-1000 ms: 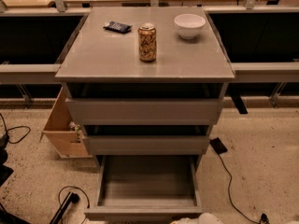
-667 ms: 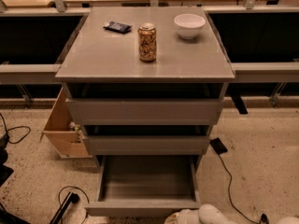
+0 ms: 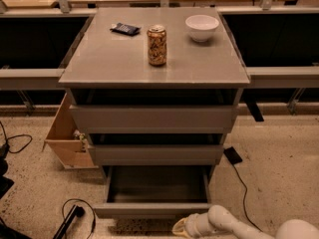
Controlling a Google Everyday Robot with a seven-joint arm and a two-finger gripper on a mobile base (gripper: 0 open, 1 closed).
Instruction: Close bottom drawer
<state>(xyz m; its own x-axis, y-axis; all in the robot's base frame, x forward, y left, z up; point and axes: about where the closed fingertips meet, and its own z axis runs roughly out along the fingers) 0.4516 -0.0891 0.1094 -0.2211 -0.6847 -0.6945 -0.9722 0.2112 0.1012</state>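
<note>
Camera view looked down on a grey cabinet. The end effector (image 3: 180, 228) sat at the very bottom of the scene, low over the speckled floor (image 3: 279, 173), at the tip of a white arm (image 3: 234, 226) that reached in from the lower right. Whether it was apart or together I could not tell.

Just above it and slightly to its left stood the bottom drawer (image 3: 149, 210), pulled well out of the cabinet. Its plain front panel faced the end effector and lay very near it; I could not tell if the two touched.

Further above the end effector came the middle drawer (image 3: 155, 155) and then the top drawer (image 3: 152, 118), each with a dark gap over its front.

Far above lay the counter (image 3: 109, 63). A can (image 3: 156, 45) stood upright on it, almost straight up from the end effector. A white bowl (image 3: 202, 27) sat beyond and right of the can, and a dark packet (image 3: 125, 29) lay beyond and left of it.

Up and well to the left of the end effector, a wooden box (image 3: 67, 141) leaned beside the cabinet. A flat black object (image 3: 232, 155) lay on the floor up and to the right, and a black cable (image 3: 75, 214) curled on the floor off to the left.
</note>
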